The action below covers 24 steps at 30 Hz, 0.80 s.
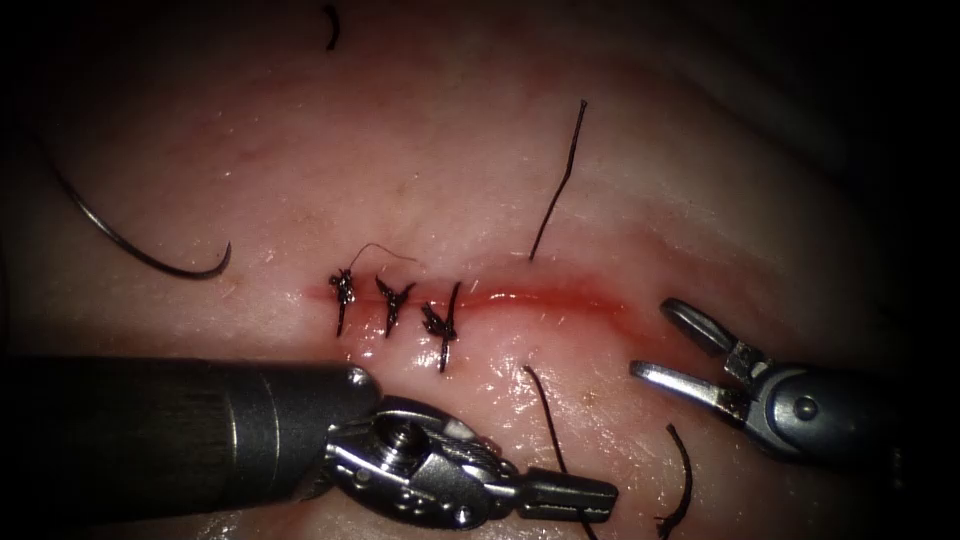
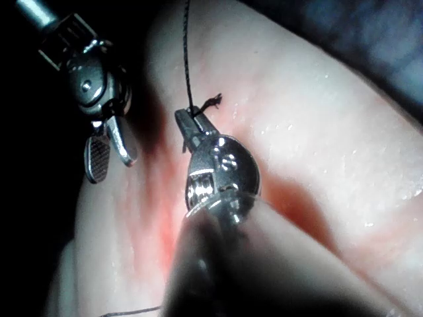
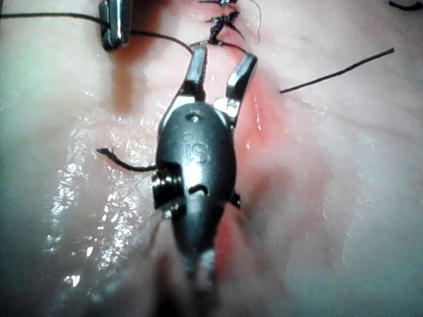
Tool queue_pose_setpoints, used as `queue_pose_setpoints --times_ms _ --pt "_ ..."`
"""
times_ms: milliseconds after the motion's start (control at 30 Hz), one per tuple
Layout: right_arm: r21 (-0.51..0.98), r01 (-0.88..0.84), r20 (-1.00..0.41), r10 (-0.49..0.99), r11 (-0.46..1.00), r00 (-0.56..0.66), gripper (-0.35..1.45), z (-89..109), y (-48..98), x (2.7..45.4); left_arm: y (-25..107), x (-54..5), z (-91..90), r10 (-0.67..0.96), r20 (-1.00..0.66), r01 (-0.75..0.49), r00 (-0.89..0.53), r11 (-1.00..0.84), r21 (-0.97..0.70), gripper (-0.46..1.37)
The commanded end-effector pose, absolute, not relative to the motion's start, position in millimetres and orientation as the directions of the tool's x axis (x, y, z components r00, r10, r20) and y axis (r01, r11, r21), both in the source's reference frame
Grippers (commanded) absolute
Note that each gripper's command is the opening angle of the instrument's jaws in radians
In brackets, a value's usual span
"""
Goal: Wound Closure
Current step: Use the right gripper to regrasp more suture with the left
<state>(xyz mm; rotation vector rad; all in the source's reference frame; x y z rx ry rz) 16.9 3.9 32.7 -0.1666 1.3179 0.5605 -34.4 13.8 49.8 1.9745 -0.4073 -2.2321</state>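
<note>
The cut runs across the tissue, wet with red fluid, with three knotted stitches at its left end. The curved needle lies loose on the tissue far to the left, held by neither tool. A thread rises from the tissue just beyond the cut, and another strand leaves the tissue on the near side. My left tool is shut on that near strand, close to its jaws. My right tool hangs open and empty at the cut's right end.
Cut ends of thread lie at the top and near the right tool. The left tool's dark shaft crosses the near left of the tissue. In the right wrist view the left tool's tip holds the thread.
</note>
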Motion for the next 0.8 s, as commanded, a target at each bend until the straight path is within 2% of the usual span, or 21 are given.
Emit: queue_pose_setpoints --times_ms 33,133,300,400,600,800 --pt "0.174 -0.467 -0.949 0.274 0.867 0.154 0.79 32.7 4.1 17.0 14.0 -34.0 49.8 -0.275 -0.953 -0.067 -0.128 -0.956 0.285 -0.35" --pt "0.137 -0.435 -0.952 0.240 0.890 0.190 0.93 32.9 4.2 17.2 14.3 -33.0 49.8 -0.278 -0.953 -0.061 -0.122 -0.956 0.287 -0.35" --pt "0.063 -0.360 -0.953 0.163 0.931 0.256 0.92 33.0 4.1 18.1 14.7 -32.2 49.9 -0.278 -0.955 -0.051 -0.101 -0.957 0.284 -0.35" --pt "0.015 -0.310 -0.966 0.094 0.950 0.241 0.94 33.0 4.2 18.7 14.9 -32.1 50.1 -0.280 -0.958 -0.038 -0.063 -0.959 0.282 -0.35" --pt "-0.041 -0.186 -0.968 0.008 0.982 0.252 0.79 33.4 4.5 19.5 16.2 -32.1 50.2 -0.273 -0.962 -0.022 -0.016 -0.962 0.273 -0.35" --pt "-0.108 -0.135 -0.969 -0.074 0.985 0.236 0.86 33.9 5.1 20.1 17.2 -32.3 50.0 -0.255 -0.967 -0.018 0.003 -0.967 0.254 -0.35"
